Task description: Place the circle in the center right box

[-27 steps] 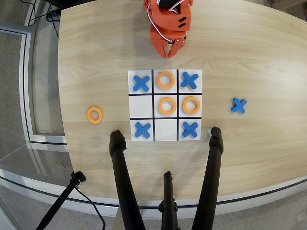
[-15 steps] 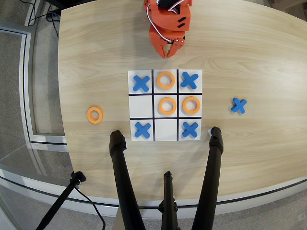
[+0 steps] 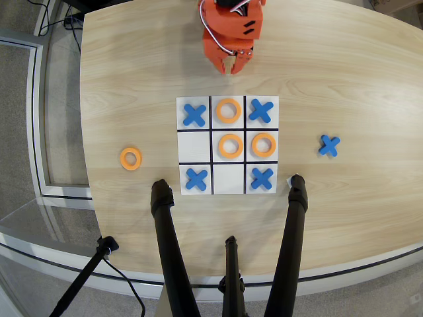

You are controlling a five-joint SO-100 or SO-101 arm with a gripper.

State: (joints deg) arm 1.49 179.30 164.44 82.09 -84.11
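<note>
A white 3x3 board [image 3: 195,146] with black lines lies in the middle of the wooden table in the overhead view. Orange rings sit in the top middle cell [image 3: 228,110], the centre cell [image 3: 230,145] and the middle row's right end cell [image 3: 264,144]. Another orange ring [image 3: 131,158] lies on the table left of the board. Blue X pieces fill the top left, top right, bottom left and bottom right cells. My orange gripper [image 3: 232,67] hangs above the table beyond the board's top edge, fingertips slightly apart, holding nothing.
A loose blue X [image 3: 328,144] lies on the table right of the board. Black tripod legs [image 3: 165,244] rise over the near table edge. Cables run off the table's left side.
</note>
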